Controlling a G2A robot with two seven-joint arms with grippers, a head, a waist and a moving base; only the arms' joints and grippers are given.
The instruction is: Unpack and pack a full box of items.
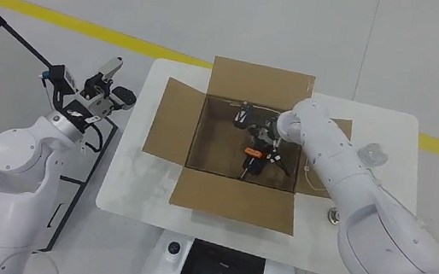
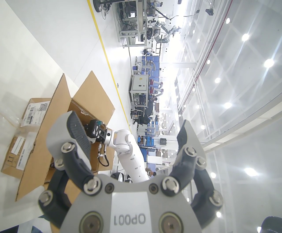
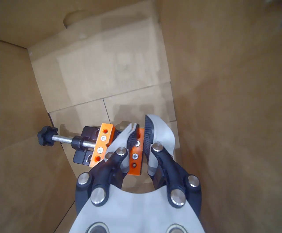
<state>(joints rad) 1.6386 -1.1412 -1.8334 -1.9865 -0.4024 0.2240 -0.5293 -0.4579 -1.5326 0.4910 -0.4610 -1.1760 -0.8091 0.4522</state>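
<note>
The small vise [image 3: 92,145] [image 1: 255,156], black with two orange plates and a screw ending in a black knob, lies on the floor of the open cardboard box [image 1: 235,202] [image 3: 220,88], towards its right side. The right gripper [image 3: 141,128] [image 1: 264,141] is down inside the box. Its fingers are almost together, over one orange plate with nothing pinched between the pads, so it does not have hold of the vise. The box stands in the middle of the white table [image 1: 151,187] with all four flaps folded outward. The left gripper [image 2: 128,119] [image 1: 112,68] hangs beyond the left edge of the table, well apart from the box, with its fingers spread wide and holding nothing.
</note>
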